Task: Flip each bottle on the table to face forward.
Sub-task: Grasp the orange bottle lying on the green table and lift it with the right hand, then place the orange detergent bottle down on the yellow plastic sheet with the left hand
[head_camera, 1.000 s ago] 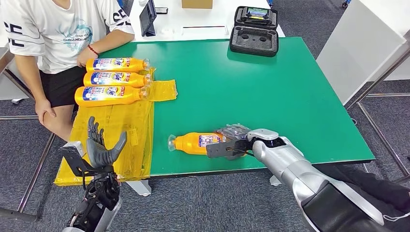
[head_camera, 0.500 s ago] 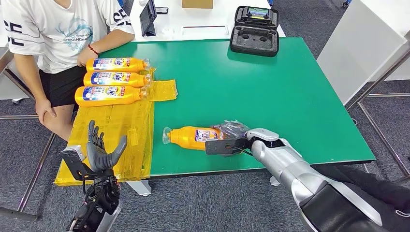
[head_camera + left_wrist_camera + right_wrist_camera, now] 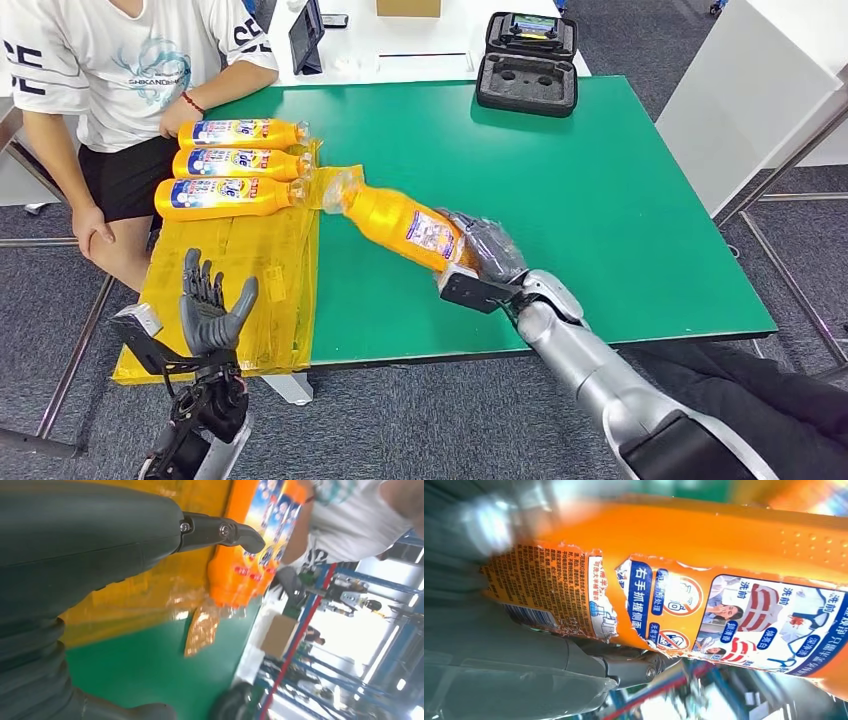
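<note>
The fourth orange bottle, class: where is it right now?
In the head view the fourth bottle is gripped by the right hand above the green table, its cap pointing toward the three bottles lying left.

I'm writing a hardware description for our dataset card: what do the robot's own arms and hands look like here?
The right arm is a smooth silver tube with a black segment near the body. The right hand is dark grey with a black block at the wrist. The left hand has dark grey fingers and a thick thumb, on a black open-frame forearm. In the left wrist view its cover looks grey and ribbed.

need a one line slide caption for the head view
Right hand holds an orange bottle tilted above the green table, beside three bottles lying in a row.
</note>
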